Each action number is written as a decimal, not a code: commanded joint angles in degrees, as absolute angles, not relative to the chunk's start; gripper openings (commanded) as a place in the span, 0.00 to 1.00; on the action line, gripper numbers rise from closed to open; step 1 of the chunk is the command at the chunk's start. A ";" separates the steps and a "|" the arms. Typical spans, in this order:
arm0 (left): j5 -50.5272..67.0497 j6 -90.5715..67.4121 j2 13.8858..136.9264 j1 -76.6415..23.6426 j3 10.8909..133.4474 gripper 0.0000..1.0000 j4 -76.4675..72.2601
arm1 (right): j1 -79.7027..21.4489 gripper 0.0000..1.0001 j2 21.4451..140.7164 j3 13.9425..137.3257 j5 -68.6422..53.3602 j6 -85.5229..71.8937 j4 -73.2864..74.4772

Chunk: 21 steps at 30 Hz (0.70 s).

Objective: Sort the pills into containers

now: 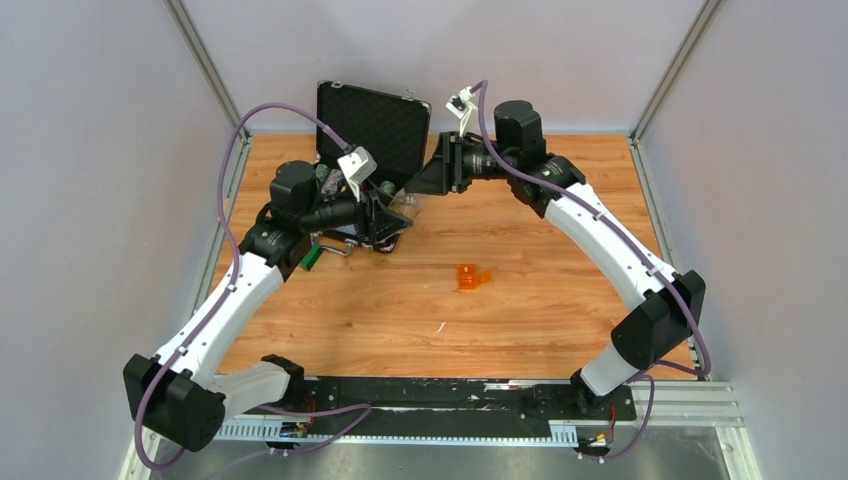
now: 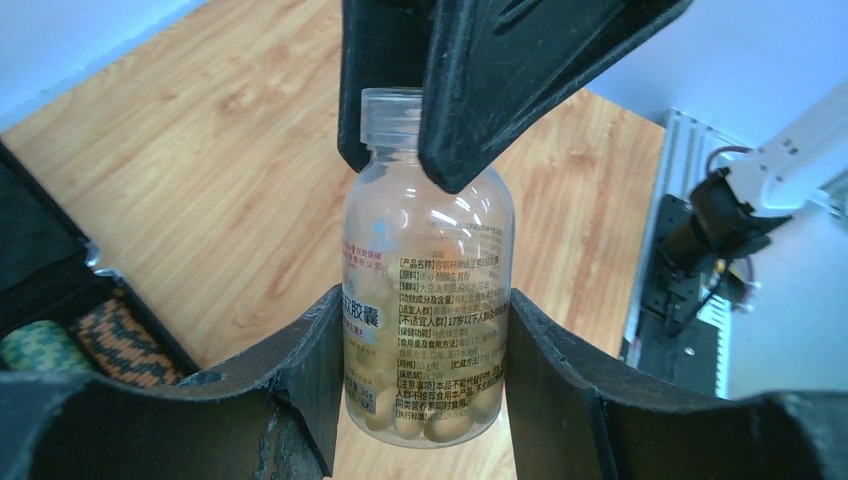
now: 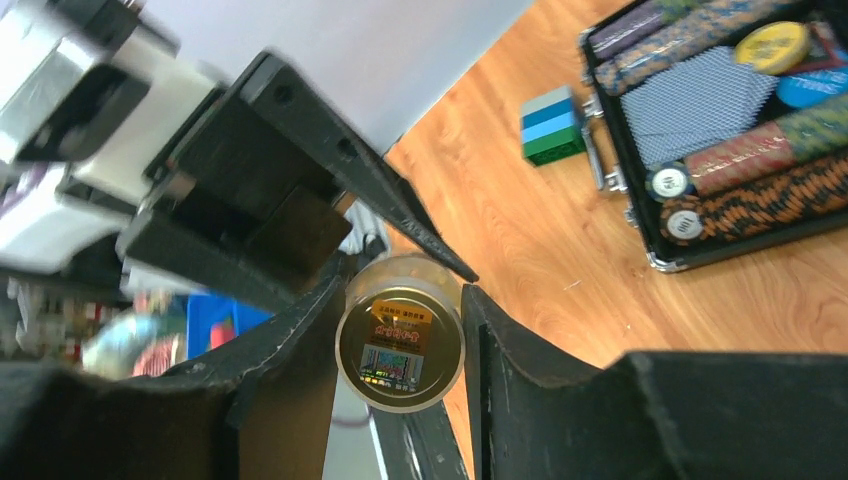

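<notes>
Now: left end effector grips pill bottle, right end effector clamps cap; cap still on bottle.

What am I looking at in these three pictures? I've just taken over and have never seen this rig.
A left arm and a right arm are bolted at the near edge of a wooden table. The wide picture comes from a camera above and behind them; the other two come from a camera on each wrist. On the table lie a small orange compartment box and an open black case of chips. The left pincer grips a clear pill bottle by its body. The right pincer closes on its cap, seen end-on in the right wrist view.
</notes>
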<state>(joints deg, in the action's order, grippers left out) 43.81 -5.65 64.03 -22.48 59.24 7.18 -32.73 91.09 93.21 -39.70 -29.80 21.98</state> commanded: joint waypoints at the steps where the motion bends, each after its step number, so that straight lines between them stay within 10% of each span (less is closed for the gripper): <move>1: 50.76 -7.74 61.70 -22.50 60.73 0.00 5.10 | -29.05 0.18 90.45 92.21 -64.52 -16.76 17.53; 4: 53.73 -8.04 61.47 -22.51 61.08 0.00 5.25 | -27.71 0.25 92.00 94.76 -72.65 -16.52 19.98; 8: 51.07 -6.71 60.95 -22.50 60.96 0.00 6.10 | -28.05 0.97 89.53 93.92 -61.09 -17.84 20.93; 21: 37.76 -2.63 62.55 -22.50 60.71 0.00 4.91 | -31.97 0.89 85.68 94.02 -26.52 -45.08 24.88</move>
